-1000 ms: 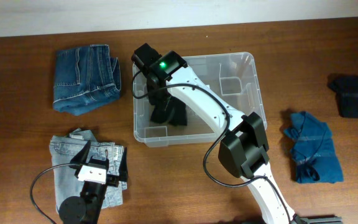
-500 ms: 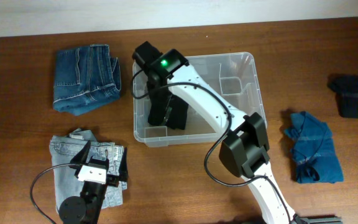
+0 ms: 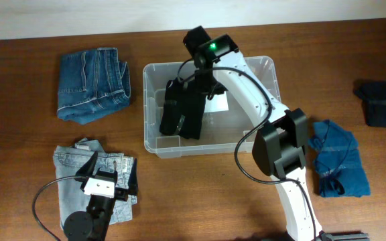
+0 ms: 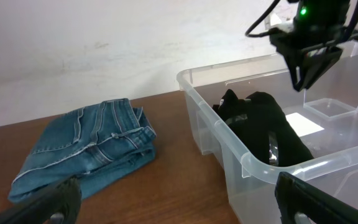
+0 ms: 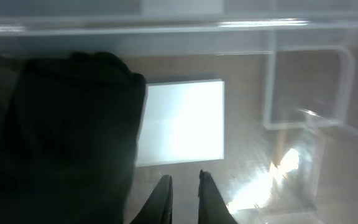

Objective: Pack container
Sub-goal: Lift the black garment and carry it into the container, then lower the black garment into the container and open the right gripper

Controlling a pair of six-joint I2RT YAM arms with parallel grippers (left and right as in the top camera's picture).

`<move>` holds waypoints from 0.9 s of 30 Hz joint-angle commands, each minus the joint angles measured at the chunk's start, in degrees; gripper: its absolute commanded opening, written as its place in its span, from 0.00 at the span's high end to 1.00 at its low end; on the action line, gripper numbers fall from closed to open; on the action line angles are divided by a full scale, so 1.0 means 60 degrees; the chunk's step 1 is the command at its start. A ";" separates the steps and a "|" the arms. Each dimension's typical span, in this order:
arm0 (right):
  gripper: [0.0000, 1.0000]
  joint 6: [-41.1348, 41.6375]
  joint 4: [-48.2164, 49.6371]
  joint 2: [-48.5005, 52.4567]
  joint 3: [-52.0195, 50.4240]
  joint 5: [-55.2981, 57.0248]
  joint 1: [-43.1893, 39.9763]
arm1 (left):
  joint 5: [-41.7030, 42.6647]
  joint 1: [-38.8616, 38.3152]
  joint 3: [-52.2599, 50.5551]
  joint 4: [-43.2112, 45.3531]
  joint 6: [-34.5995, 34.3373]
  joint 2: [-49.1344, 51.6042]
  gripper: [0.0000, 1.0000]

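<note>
Overhead, the big clear plastic container (image 3: pixel 213 152) with round corners sits in the middle of the brown wooden desk (image 3: pixel 32 134). A black piece of clothing (image 3: pixel 183 114) lies in its left half, beside the white label (image 5: pixel 182 121) on its floor. The right end effector (image 5: pixel 184 193) hangs over the label, clenched on nothing, and the left end effector (image 4: pixel 176 186) is at the near left over pale grey jeans (image 3: pixel 69 167), spread wide and holding nothing.

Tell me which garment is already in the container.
The black garment, at the left end of the container. The folded jeans, the light jeans, blue cloth and dark bundle lie outside.
</note>
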 commanded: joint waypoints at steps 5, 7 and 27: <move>0.96 0.0492 0.1468 -0.0160 -0.1555 -0.0637 0.0142 | 0.0047 0.0058 -0.0062 -0.0011 0.0157 -0.0055 0.01; 0.96 0.0492 0.1759 -0.0160 -0.1923 -0.0645 0.0142 | 0.0047 0.0058 -0.0062 -0.0011 0.0157 -0.0055 0.01; 0.96 0.0368 0.2335 -0.0488 -0.2521 -0.1242 0.0142 | 0.0047 0.0055 -0.0062 -0.0011 0.0157 -0.0055 0.01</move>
